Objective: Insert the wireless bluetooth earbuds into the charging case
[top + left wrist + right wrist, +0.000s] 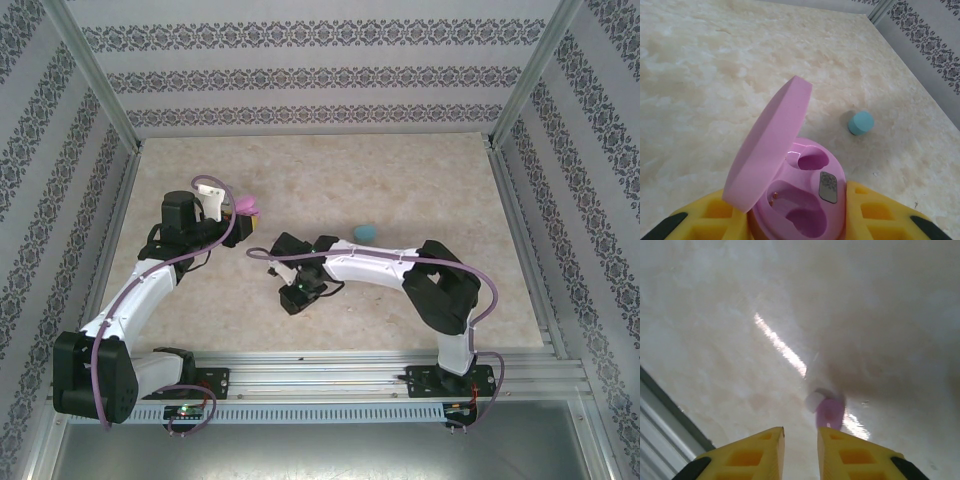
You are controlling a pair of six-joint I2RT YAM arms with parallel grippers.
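Observation:
The pink charging case (805, 200) sits with its lid (770, 150) hinged up, and both wells inside are bare. My left gripper (790, 195) is shut on its base; seen from above, this gripper (243, 216) hovers over the table's left middle. A pale pink earbud (828, 411) with a white tip lies on the table, just beyond the right-hand fingertip (832, 436) of my right gripper (801, 434). That gripper is nearly shut with nothing between its fingers. From above, the right gripper (293, 297) points down near the table's centre.
A light blue oval case (365, 231) lies shut on the marble-patterned table, right of the pink case, and it appears again from the left wrist as the blue case (860, 122). Patterned walls enclose the table; a metal rail (330, 362) runs along the near edge.

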